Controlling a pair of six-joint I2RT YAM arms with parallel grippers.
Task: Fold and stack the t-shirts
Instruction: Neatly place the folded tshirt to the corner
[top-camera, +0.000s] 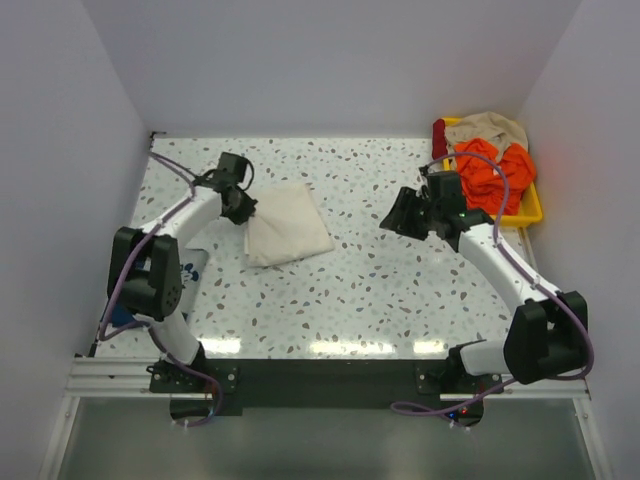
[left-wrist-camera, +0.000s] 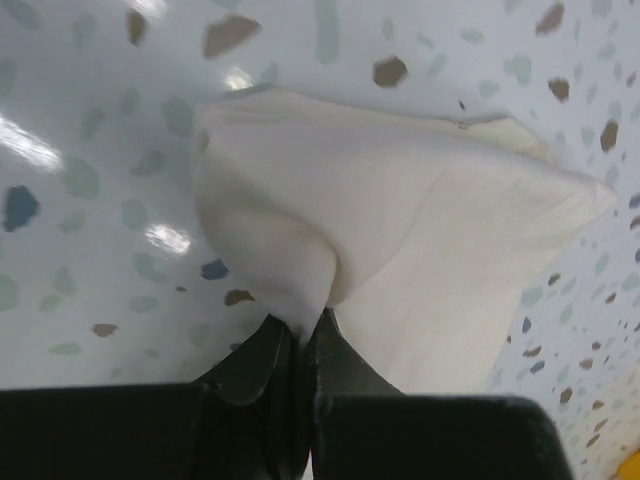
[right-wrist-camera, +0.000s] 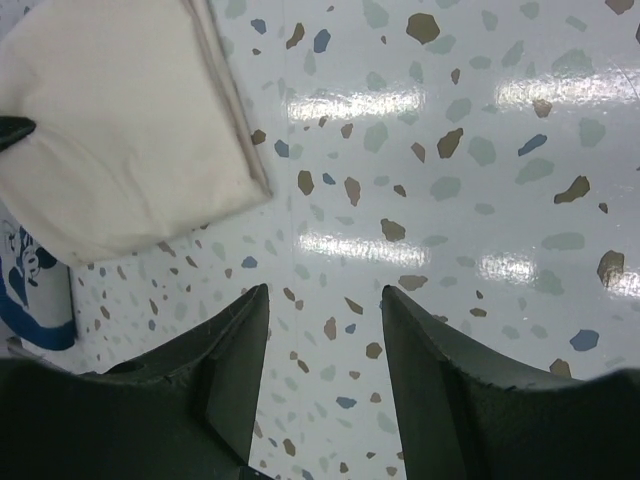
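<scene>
The cream tee (top-camera: 288, 222) lies folded into a compact block left of centre in the top view, its left edge lifted off the desk (top-camera: 400, 290). The left hand (top-camera: 245, 208) is clamped on its left edge; the left wrist view shows the fingers (left-wrist-camera: 255, 365) pressed together with a pinch of cream cloth (left-wrist-camera: 420, 230) drawn up between them. The right hand (top-camera: 405, 215) hangs right of centre over bare desk, its fingers (right-wrist-camera: 235, 350) apart and nothing between them.

The folding of this tee looks done, so the step in hand is probably the stacking. The navy tee (top-camera: 192, 268) shows only in part at the left edge, under the left arm, and at the lower left of the right wrist view (right-wrist-camera: 30, 290). The next move calls for carrying the cream block there without the layers slipping open; one pinch at the edge may let it sag.

Count: one cream tee, one navy tee, two hands. One yellow tray (top-camera: 530, 212) at upper right holds one orange cloth (top-camera: 490, 175) and one beige cloth (top-camera: 490, 128).
</scene>
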